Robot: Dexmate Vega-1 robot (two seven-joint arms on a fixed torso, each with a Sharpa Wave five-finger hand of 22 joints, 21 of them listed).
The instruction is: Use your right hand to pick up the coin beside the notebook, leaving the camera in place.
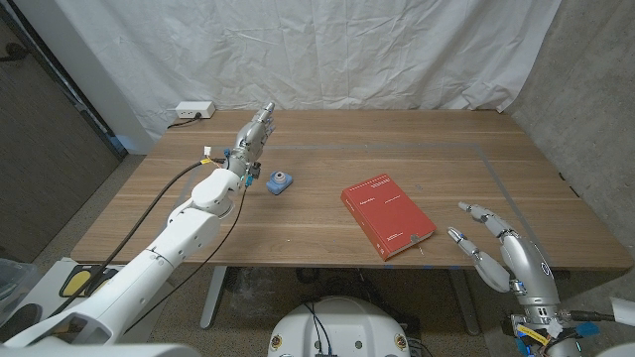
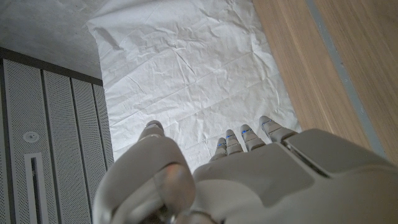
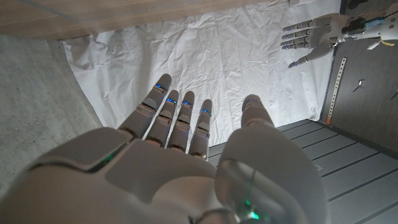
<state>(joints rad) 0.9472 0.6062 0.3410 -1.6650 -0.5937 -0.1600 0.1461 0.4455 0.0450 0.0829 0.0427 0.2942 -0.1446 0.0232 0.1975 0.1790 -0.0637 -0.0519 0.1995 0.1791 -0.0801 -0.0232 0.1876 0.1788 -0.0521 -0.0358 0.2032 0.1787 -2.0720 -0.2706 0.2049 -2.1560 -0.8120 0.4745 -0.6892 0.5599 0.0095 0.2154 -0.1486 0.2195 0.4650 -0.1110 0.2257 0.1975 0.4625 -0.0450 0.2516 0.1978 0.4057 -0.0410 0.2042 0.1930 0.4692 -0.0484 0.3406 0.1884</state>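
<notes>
A red notebook [image 1: 387, 215] lies flat, slightly turned, on the wooden table [image 1: 327, 149] right of the middle. A tiny speck [image 1: 421, 250] shows at its near right corner, too small to tell if it is the coin. A small blue-grey camera [image 1: 281, 181] sits left of the notebook. My right hand [image 1: 491, 248] hovers at the table's near right edge, a little right of the notebook, fingers spread and holding nothing. In the right wrist view, my right hand [image 3: 186, 162] has its fingers partly bent. My left hand [image 1: 256, 132] reaches out behind the camera, fingers extended and empty.
A white power strip [image 1: 193, 110] lies at the table's back left corner. A crumpled white sheet [image 1: 327, 50] hangs behind the table. A faint tape line [image 1: 496, 169] runs along the table's right side. A black cable [image 1: 169, 193] trails along my left arm.
</notes>
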